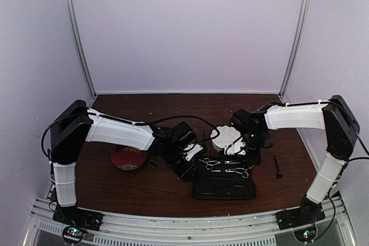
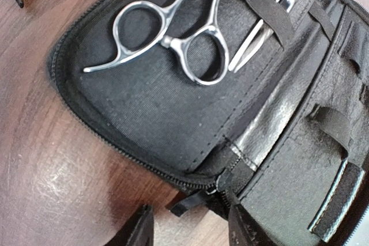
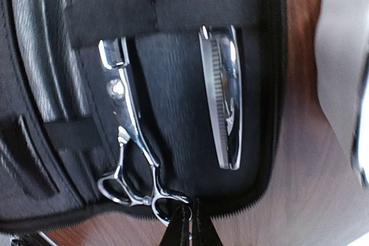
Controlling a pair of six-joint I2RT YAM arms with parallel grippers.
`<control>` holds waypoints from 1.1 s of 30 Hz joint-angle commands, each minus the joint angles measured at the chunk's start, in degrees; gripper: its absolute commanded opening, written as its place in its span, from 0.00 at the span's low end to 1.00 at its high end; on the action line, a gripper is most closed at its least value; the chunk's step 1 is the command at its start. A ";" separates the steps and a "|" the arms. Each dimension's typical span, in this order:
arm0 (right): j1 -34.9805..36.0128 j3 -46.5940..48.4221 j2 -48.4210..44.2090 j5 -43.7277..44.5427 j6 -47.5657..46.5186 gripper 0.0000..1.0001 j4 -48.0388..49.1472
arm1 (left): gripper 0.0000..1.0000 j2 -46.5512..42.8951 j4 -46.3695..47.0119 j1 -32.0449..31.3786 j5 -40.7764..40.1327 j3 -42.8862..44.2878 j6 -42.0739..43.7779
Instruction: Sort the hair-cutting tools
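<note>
My left gripper [image 2: 190, 226] hangs low by the middle of the left edge of the open black case [image 2: 144, 113]. Its fingers [image 2: 140, 230] are spread fairly wide and hold nothing; between them I see only bare table [image 2: 52, 159] and the zip edge. The case lies flat near the near edge of the table, a little right of the middle, and both pairs of scissors rest in its far half. The left scissors [image 2: 171, 43] lie on the fabric with their two finger rings turned toward the case's left end. The right scissors [image 3: 118, 89] lie alongside, slipped under a black elastic strap [image 3: 173, 10], with their rings toward the case's right end. A toothed blade passes under that same strap just beside them. My right gripper [image 3: 184, 224] is pressed fully closed, fingertip against fingertip, and its tips sit right at the rings of the right scissors on the case's zip edge. I cannot tell whether they touch the metal, and nothing is pinched between them. One thin black stick [image 1: 278, 166] lies on the bare table toward the right edge, well apart from the case. A red plate [image 1: 128, 158] sits left of the middle, partly under my left arm, and a white lobed thing [image 1: 226, 138] rests just beyond the case's far edge.
</note>
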 commanded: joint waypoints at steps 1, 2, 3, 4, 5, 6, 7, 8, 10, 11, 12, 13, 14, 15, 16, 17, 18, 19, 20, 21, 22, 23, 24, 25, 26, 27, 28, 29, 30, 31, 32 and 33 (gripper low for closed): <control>0.71 1.49 2.81 -4.08 2.54 0.00 4.15 | 0.47 2.02 0.62 0.14 1.41 -0.16 -0.07; 0.85 1.52 3.17 -4.48 2.94 0.00 4.67 | 0.46 2.06 0.70 0.14 1.41 -0.19 -0.07; 1.01 1.64 3.33 -4.84 3.35 0.00 5.16 | 0.46 2.07 0.81 0.14 1.49 -0.20 -0.07; 1.20 1.65 3.53 -5.18 3.75 0.00 5.52 | 0.46 2.15 0.90 0.14 1.50 -0.20 -0.14; 1.43 1.67 3.54 -5.48 4.24 0.00 5.95 | 0.45 2.18 1.01 0.14 1.50 -0.16 -0.16; 1.68 1.63 3.59 -5.79 4.78 0.00 6.50 | 0.45 2.24 1.01 0.14 1.50 -0.11 -0.16; 1.84 1.56 3.41 -6.18 5.32 0.00 7.29 | 0.45 2.30 1.09 0.14 1.50 -0.11 -0.16; 2.02 1.44 3.26 -6.50 5.99 0.00 8.04 | 0.45 2.30 1.17 0.14 1.41 -0.05 -0.24; 2.29 1.11 2.98 -6.58 7.26 0.00 9.69 | 0.44 2.33 1.19 0.14 1.34 0.05 -0.31; 2.31 0.83 2.75 -6.48 8.14 0.00 10.69 | 0.44 2.31 1.19 0.14 1.32 0.06 -0.33; 2.38 0.43 2.49 -6.34 8.59 0.00 11.64 | 0.44 2.26 1.19 0.14 1.32 0.06 -0.34; 2.40 0.19 2.29 -6.13 9.01 0.00 12.44 | 0.44 2.27 1.12 0.14 1.26 0.06 -0.34; 2.48 -0.11 2.12 -5.70 9.32 0.00 13.17 | 0.44 2.26 1.10 0.14 1.19 0.06 -0.34; 2.57 -0.57 1.87 -4.99 9.56 0.00 14.02 | 0.44 2.33 1.10 0.14 1.24 0.06 -0.34; 2.58 -0.90 1.54 -4.36 9.72 0.00 14.87 | 0.44 2.30 1.10 0.14 1.22 0.06 -0.34; 2.58 -1.02 1.26 -4.07 9.73 0.00 15.18 | 0.44 2.26 1.10 0.14 1.23 0.06 -0.40; 2.58 -0.97 1.12 -4.00 9.80 0.00 15.25 | 0.44 2.33 1.10 0.14 1.23 0.06 -0.40; 2.58 -0.77 1.13 -4.10 9.87 0.00 14.89 | 0.44 2.29 1.06 0.14 1.23 0.06 -0.42; 2.58 -0.32 1.42 -4.53 10.02 0.00 14.28 | 0.44 2.31 1.10 0.14 1.23 0.06 -0.42; 2.57 0.16 1.88 -5.25 10.33 0.00 13.52 | 0.44 2.30 1.10 0.14 1.17 0.13 -0.42; 2.70 0.36 2.21 -6.09 10.76 0.00 12.93 | 0.44 2.30 1.10 0.14 1.10 0.15 -0.42; 2.75 0.42 2.49 -6.91 11.27 0.00 12.62 | 0.44 2.33 1.10 0.14 1.14 0.20 -0.35; 2.94 0.32 2.60 -7.56 11.70 0.00 12.49 | 0.44 2.33 1.10 0.14 1.15 0.23 -0.34; 3.23 0.10 2.68 -7.95 11.95 0.00 12.44 | 0.44 2.31 1.10 0.14 1.12 0.24 -0.34; 3.65 -0.06 2.74 -7.98 12.20 0.00 12.35 | 0.44 2.33 1.10 0.14 1.14 0.24 -0.34; 3.98 -0.17 2.75 -7.93 12.40 0.00 12.27 | 0.44 2.26 1.10 0.14 1.15 0.24 -0.34; 4.27 -0.28 2.64 -7.75 12.64 0.00 12.38 | 0.44 2.33 1.04 0.14 1.15 0.24 -0.34; 4.41 -0.33 2.52 -7.69 12.92 0.00 12.47 | 0.44 2.29 1.02 0.14 1.15 0.24 -0.34; 4.42 -0.31 2.34 -7.69 13.23 0.00 12.39 | 0.44 2.24 1.01 0.14 1.08 0.24 -0.29; 4.43 -0.21 2.08 -7.62 13.59 0.00 12.24 | 0.44 2.18 0.90 0.14 0.98 0.24 -0.25; 4.43 0.01 1.62 -7.49 13.92 0.00 12.09 | 0.44 2.10 0.86 0.14 0.91 0.24 -0.21; 4.43 0.19 1.02 -7.36 14.22 0.00 11.89 | 0.44 1.89 0.76 0.14 0.69 0.24 -0.12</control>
